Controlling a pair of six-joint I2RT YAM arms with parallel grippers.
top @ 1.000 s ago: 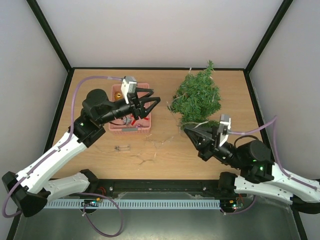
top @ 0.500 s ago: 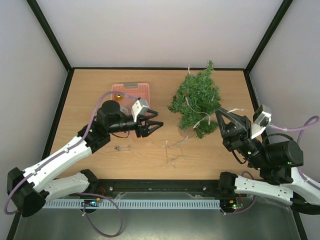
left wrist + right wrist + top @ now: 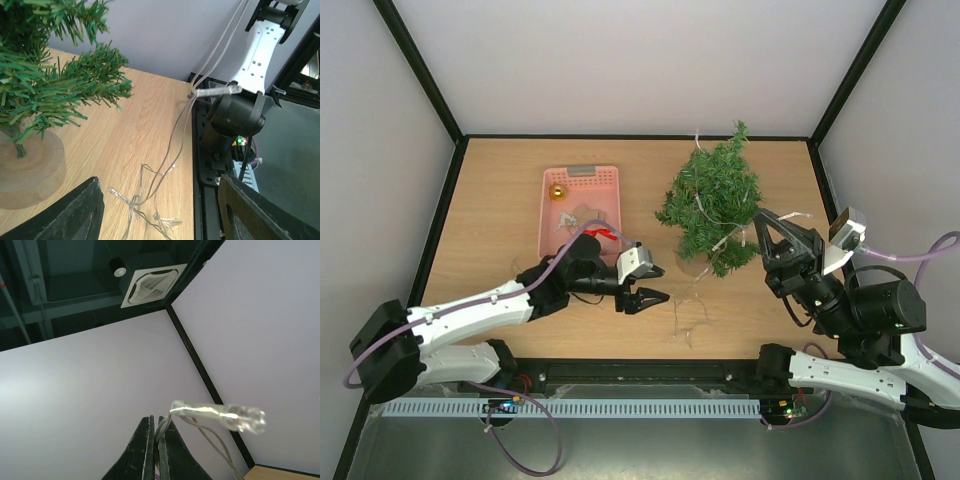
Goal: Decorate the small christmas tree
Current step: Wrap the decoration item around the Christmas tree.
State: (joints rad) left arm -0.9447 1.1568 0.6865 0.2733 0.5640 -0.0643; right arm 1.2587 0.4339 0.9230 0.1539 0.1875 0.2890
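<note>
Top external view showed the small christmas tree standing upright right of the middle of the worktop, with a string of lights partly draped over its branches and the rest trailing in a loose tangle on the wood in front. The left gripper hung low near that tangle with its jaws apart and nothing between them, below the pink basket. The right gripper was raised just beside the tree's right side. Left wrist view put the tree and its round wooden base on the left, the slack wire lying ahead of the parted, empty gripper and running up and away toward the other arm. Right wrist view looked upward; the gripper was pinched tight on the thin wire, a clear bulb jutting beside the tips. The step in hand looked like winding the lights onto the tree. Next, the left gripper would probably need to drop onto the slack and close gently, without snagging the tangle or tugging the tree over.
</note>
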